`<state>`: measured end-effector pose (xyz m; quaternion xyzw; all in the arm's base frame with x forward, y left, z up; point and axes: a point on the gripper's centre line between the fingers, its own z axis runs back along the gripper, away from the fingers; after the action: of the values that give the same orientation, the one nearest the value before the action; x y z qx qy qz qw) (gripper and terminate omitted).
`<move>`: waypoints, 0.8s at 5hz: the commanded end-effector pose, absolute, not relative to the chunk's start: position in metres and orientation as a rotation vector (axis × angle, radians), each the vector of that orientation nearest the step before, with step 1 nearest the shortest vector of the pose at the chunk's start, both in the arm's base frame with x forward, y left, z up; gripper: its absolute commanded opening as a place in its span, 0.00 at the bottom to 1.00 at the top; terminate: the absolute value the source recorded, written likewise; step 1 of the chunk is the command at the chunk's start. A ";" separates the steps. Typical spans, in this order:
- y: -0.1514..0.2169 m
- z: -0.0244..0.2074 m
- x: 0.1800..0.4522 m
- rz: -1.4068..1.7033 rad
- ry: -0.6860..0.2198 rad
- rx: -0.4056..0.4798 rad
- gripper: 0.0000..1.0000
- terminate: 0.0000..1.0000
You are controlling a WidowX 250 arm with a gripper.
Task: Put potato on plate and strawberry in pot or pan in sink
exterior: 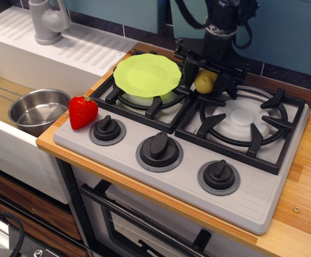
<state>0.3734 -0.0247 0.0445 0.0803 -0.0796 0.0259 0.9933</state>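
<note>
Your black gripper (207, 79) straddles the small yellowish-tan oval toy potato (204, 81) at the back of the stove, just right of the round lime-green plastic plate (146, 75). You cannot tell whether its fingers are clamped or merely bracketing the potato. Expect a light, hard, smooth shell that rolls and slips, so pinch across its short middle. The glossy red toy strawberry (82, 111) waits beside the shiny steel pot (37, 110) in the white sink (5, 144).

plate (147, 75) top bare; black grates (220, 101) ring the potato (205, 81).
</note>
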 end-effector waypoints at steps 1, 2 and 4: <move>-0.025 0.101 0.372 0.055 -0.207 0.157 0.00 0.00; -0.020 0.103 0.373 0.043 -0.220 0.161 0.00 0.00; 0.034 0.100 0.385 -0.086 -0.272 0.188 0.00 0.00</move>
<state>0.3778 0.0338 0.0610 0.0897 -0.0833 -0.0510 0.9912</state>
